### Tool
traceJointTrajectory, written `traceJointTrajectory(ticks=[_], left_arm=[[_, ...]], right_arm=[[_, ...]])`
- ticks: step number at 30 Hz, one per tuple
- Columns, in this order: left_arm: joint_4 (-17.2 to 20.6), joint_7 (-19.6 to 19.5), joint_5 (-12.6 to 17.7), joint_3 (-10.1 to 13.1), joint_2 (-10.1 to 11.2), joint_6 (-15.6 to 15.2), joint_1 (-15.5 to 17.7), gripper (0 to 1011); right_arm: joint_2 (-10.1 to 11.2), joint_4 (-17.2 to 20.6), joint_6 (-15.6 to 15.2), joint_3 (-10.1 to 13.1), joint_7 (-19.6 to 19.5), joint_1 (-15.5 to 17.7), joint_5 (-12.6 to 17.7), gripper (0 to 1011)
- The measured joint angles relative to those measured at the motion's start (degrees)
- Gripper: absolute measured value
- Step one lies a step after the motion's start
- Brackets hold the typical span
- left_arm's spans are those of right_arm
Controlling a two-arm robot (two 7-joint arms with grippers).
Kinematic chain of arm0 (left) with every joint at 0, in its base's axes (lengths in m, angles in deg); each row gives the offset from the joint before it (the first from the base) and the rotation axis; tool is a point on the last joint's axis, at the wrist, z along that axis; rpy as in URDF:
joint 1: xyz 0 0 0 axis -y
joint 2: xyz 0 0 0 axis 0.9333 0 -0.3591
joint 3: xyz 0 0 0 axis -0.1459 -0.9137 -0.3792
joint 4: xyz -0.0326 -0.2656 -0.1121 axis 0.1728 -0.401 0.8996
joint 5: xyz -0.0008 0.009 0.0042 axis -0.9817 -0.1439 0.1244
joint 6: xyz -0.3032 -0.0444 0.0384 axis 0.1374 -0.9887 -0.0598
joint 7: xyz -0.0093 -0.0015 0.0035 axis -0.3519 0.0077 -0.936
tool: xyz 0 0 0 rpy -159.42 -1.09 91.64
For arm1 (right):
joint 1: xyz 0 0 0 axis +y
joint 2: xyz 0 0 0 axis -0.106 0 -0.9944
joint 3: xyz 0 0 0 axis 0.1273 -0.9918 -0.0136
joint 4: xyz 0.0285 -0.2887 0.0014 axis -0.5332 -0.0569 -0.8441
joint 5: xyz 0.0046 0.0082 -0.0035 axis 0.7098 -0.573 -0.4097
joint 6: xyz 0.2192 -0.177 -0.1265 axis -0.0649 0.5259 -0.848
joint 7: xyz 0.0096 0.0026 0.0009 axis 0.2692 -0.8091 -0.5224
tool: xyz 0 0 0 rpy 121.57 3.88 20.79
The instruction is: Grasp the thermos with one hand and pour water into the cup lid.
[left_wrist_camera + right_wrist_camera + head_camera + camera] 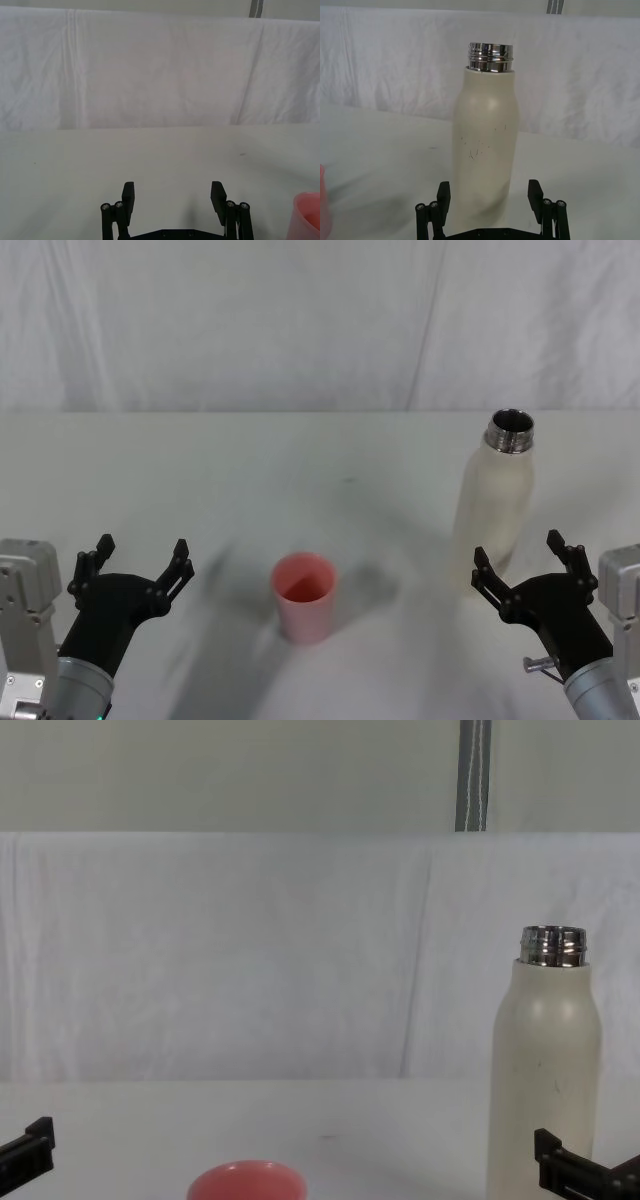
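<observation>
Nearest the robot, the left gripper hovers low at the table's left, fingers spread and empty. The right gripper sits opposite, fingers spread wide, just in front of the thermos. Between the 2 grippers stands the pink cup lid, upright. The thermos stands uncapped, farther back right.

thermos: matt cream, shiny steel neck | cup lid: smooth pink | backdrop: creased cloth
</observation>
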Motion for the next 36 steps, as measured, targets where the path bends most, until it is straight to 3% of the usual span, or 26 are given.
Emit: traceJointTrajectory(ticks=[30,36], left_arm=[[0.00,0.00,0.00,0.00,0.00,0.00,0.00,1001],[0.00,0.00,0.00,0.00,0.00,0.00,0.00,1001]], right_arm=[[0.00,0.00,0.00,0.00,0.00,0.00,0.00,1000],[-0.85,-0.14,-0.39,0.71,1.29,0.10,-0.22,1000]])
